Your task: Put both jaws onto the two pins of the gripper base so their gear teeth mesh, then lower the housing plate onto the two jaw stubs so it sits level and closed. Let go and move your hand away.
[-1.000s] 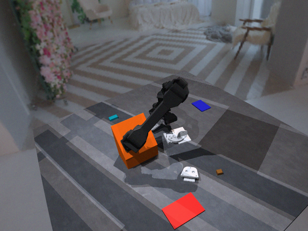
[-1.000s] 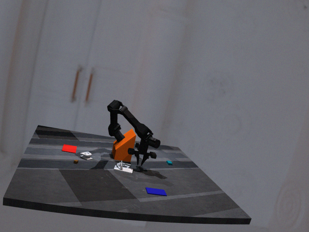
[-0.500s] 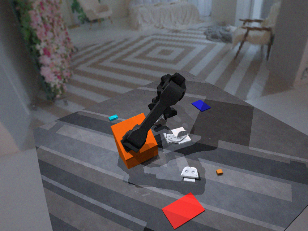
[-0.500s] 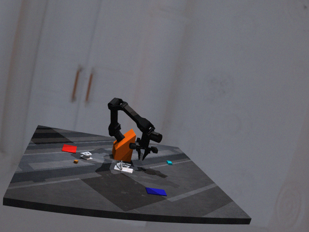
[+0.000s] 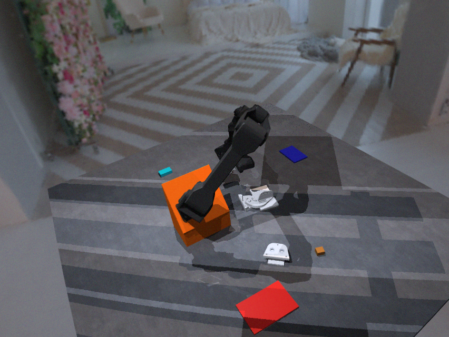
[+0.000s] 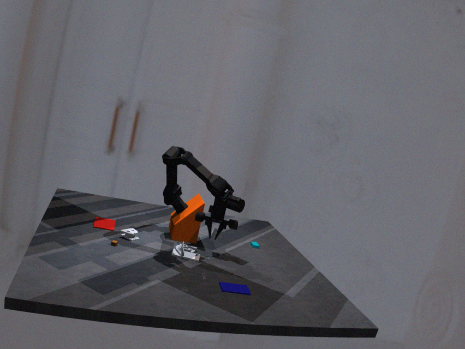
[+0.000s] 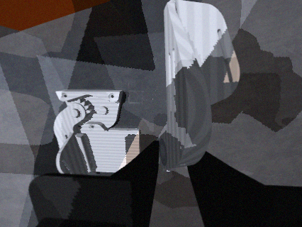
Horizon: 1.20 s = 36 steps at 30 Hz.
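Observation:
The white gripper base (image 5: 258, 200) (image 6: 185, 251) (image 7: 96, 142) lies flat on the table beside the orange box. One jaw (image 7: 76, 117) with gear teeth sits on it. My gripper (image 6: 217, 233) (image 7: 171, 146) is shut on the second white jaw (image 7: 191, 81). It holds the jaw upright above the table, to the right of the base in the wrist view and apart from it. The white housing plate (image 5: 276, 250) (image 6: 129, 233) lies on the table nearer the front, away from the gripper.
A large orange box (image 5: 177, 188) (image 6: 185, 221) stands close to the left of the base, under the arm. A red sheet (image 5: 266, 306) (image 6: 104, 223), a blue sheet (image 5: 293, 154) (image 6: 234, 288), a cyan block (image 5: 165, 171) (image 6: 254, 244) and a small orange cube (image 5: 319, 250) (image 6: 114, 242) lie around.

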Motion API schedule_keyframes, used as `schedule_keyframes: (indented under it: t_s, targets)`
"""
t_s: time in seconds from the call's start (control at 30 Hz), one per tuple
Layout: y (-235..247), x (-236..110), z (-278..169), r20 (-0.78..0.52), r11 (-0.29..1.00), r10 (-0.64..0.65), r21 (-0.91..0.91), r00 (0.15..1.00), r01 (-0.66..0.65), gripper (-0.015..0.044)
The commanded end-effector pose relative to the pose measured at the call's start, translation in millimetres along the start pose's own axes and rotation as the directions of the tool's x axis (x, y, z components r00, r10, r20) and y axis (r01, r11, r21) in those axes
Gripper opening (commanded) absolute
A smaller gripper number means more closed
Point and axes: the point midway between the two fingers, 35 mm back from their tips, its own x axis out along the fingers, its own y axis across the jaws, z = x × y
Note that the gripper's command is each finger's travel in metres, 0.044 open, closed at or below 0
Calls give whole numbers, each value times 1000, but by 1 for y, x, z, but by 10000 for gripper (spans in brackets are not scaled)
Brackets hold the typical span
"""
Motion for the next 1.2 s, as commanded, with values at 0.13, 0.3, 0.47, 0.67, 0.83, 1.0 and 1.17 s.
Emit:
schedule_keyframes:
  t_s: [0.13, 0.3, 0.47, 0.67, 0.83, 1.0, 1.17]
  targets:
    - [2, 1, 6, 6, 984, 2, 179, 1000, -3, 37]
    - [2, 1, 9, 6, 954, 2, 298, 1000, -4, 37]
    - [3, 1, 12, 6, 911, 2, 413, 1000, -4, 37]
    - [3, 1, 15, 6, 840, 2, 542, 1000, -5, 37]
    - [3, 1, 16, 6, 820, 2, 572, 1000, -5, 37]
    - [3, 1, 16, 6, 818, 2, 576, 1000, -5, 37]
    - [4, 1, 19, 6, 752, 2, 659, 1000, -5, 37]
